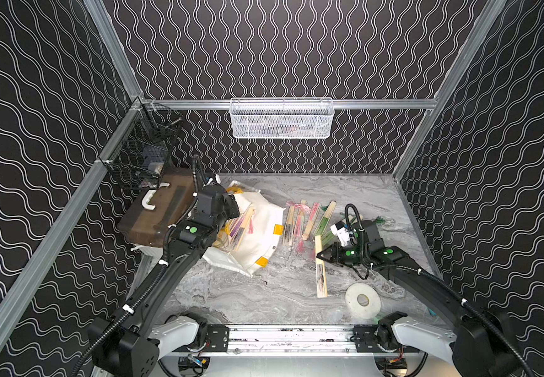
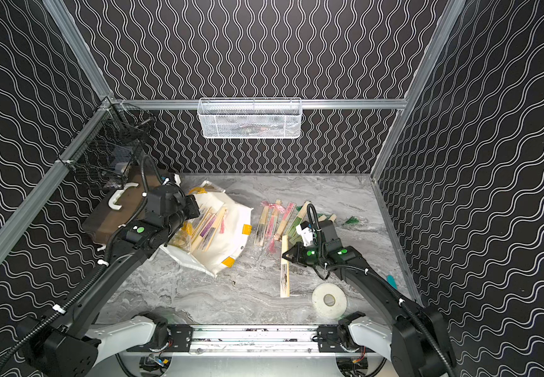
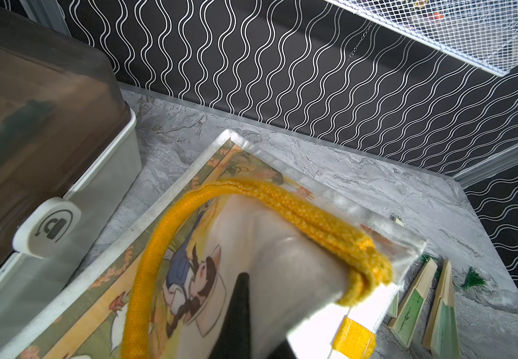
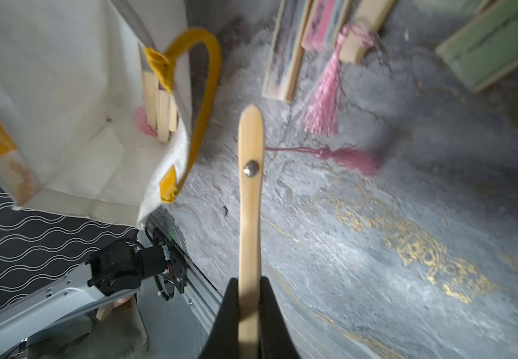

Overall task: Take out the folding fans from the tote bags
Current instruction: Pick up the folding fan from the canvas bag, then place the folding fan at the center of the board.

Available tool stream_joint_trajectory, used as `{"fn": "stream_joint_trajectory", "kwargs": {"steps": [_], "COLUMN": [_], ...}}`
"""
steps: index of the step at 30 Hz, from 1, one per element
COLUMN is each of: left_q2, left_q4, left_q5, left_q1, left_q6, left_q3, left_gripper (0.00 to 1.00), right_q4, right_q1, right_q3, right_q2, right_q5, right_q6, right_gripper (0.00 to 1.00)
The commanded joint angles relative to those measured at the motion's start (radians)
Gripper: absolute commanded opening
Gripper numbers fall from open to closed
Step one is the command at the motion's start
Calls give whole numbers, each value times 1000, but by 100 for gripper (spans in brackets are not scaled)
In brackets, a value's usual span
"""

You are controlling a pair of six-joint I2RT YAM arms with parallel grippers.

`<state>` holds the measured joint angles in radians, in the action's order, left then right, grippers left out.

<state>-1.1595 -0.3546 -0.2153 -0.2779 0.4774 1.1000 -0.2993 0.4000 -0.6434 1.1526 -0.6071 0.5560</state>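
Grey marble tabletop (image 1: 264, 293), wavy black walls (image 1: 296, 49); left tool (image 3: 260, 314) pinches tote (image 1: 260, 228), right tool (image 4: 249, 281) clamps fan (image 4: 250, 186).

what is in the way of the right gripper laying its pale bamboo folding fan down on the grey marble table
Nothing visible. The right gripper, shut on the pale bamboo folding fan, is over bare grey marble table; the white tape roll lies apart.
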Motion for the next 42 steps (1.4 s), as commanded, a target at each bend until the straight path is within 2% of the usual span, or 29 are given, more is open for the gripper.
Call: {"fn": "stream_joint_trajectory", "kwargs": {"steps": [1,7,12,19,23,27,34,39,42], "left_q2": [4,5,-5,-15,-13,-5,0,-5,-17], "left_q4": [71,67,69,77,77,71,78,103,114], "left_q5": [1,0,8,18,19,20,33,56,66], "left_q1": [3,3,3,3,3,3,3,3,3], "left_q6": [15,16,18,22,23,19,27,34,42], "left_q3": [3,3,7,9,8,9,-2,-9,-8], "left_gripper": [0,0,0,0,0,0,0,0,0], "right_q4": [63,172,166,120,88,20,-183,-62,94], "right_q1": [-7,-34,-45,-79,-97,-98,-97,-80,-6], "right_q3": [37,98,103,113,101,79,-64,-111,-128], "right_q2": [31,152,245,304,341,293,40,-44,-22], "right_q5": [-26,-96,-100,-19,18,59,201,144,134], "right_q6": [-9,-2,-18,-26,-29,-45,-61,8,55], "right_gripper": [8,8,9,20,29,37,46,46,46]}}
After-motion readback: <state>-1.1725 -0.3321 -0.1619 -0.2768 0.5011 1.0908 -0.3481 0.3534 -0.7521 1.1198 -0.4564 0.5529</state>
